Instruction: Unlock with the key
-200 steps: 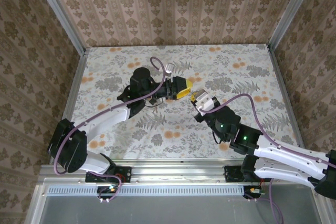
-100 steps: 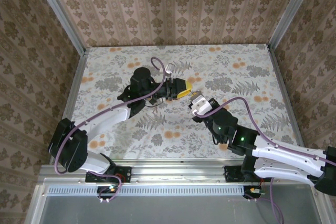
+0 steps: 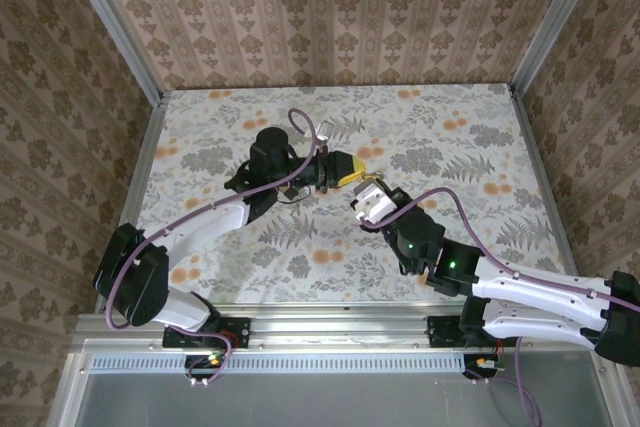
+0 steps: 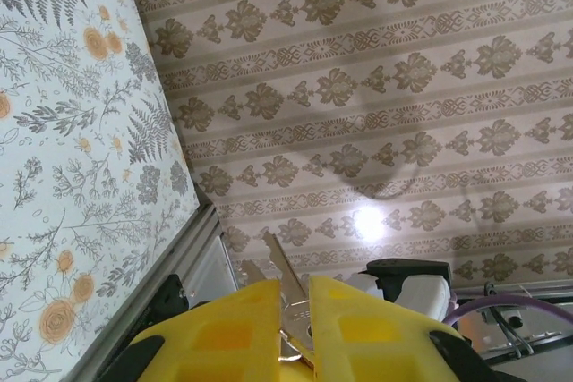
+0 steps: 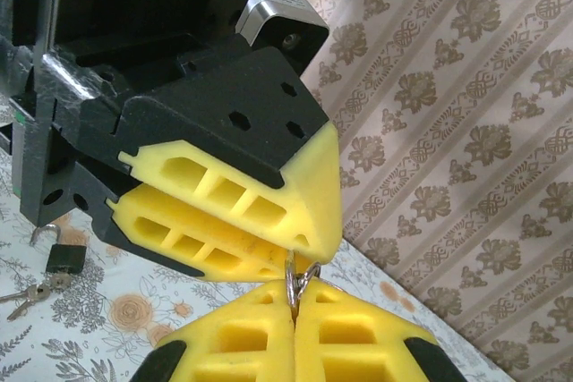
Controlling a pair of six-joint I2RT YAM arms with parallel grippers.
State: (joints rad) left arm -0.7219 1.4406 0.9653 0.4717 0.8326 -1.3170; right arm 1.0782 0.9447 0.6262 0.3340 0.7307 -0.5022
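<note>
In the left wrist view my left gripper [image 4: 296, 294] has its yellow fingers closing on a small silver key [image 4: 283, 272], whose toothed blade sticks out past the tips. My right gripper [image 5: 294, 300] is shut on the thin wire ring [image 5: 301, 275] of that key, right under the tip of the left gripper [image 5: 312, 255]. From above, the left gripper [image 3: 352, 172] and the right gripper [image 3: 362, 189] meet tip to tip over the middle of the table. A small dark padlock [image 5: 63, 258] with a silver shackle lies on the floral table below.
Loose keys [image 5: 29, 292] lie on the tablecloth beside the padlock. The table [image 3: 460, 127] is walled by patterned panels at the back and both sides, with a metal rail [image 3: 330, 322] along the near edge.
The right gripper has turned a little at the left gripper's tip. The left gripper's fingers have closed in on the key.
</note>
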